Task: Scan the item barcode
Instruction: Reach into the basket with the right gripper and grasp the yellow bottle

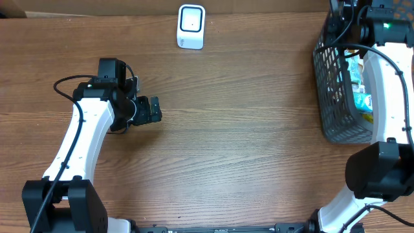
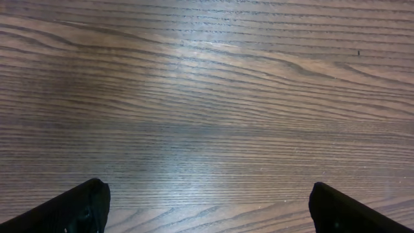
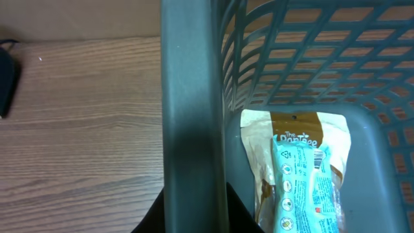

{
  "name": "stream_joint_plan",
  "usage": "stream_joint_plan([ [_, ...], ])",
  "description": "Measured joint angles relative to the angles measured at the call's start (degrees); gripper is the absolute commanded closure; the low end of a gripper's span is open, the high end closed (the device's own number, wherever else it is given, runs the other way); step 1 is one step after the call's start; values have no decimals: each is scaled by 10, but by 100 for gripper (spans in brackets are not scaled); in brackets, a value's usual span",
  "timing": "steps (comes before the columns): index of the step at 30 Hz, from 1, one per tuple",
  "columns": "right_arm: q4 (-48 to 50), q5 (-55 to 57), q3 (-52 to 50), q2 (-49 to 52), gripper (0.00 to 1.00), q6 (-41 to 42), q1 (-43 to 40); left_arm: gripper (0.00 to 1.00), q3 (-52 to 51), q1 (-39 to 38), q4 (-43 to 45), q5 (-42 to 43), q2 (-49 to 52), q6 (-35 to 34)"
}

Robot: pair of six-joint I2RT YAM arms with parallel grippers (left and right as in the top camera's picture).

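A grey mesh basket (image 1: 336,90) stands at the table's right edge. Inside lie a teal snack packet (image 3: 304,188) with a small barcode and, under it, a brown-and-white pouch (image 3: 291,133); the packet (image 1: 362,101) also shows from overhead. My right gripper (image 3: 194,210) is at the basket's far end, shut on its rim (image 3: 193,97), with a black finger on each side of the wall. A white barcode scanner (image 1: 191,26) stands at the back centre. My left gripper (image 1: 152,110) hovers open over bare wood at the left, its fingers (image 2: 77,210) wide apart and holding nothing.
Wooden tabletop (image 1: 246,129) stretches between the two arms. The right arm (image 1: 388,84) arches over the basket. A dark object (image 3: 6,77) shows at the left edge of the right wrist view.
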Motion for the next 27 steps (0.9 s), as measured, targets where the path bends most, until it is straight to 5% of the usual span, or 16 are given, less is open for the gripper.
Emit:
stream_joint_plan([
  [5, -10, -19, 29, 0, 27, 31, 2, 0, 0, 0, 0, 0, 0, 0],
  [8, -38, -24, 72, 0, 19, 36, 2, 0, 0, 0, 0, 0, 0, 0],
  [18, -233, 50, 269, -13, 10, 18, -54, 0, 0, 0, 0, 0, 0, 0],
  [27, -349, 72, 256, -17, 13, -5, -202, 0, 0, 0, 0, 0, 0, 0],
])
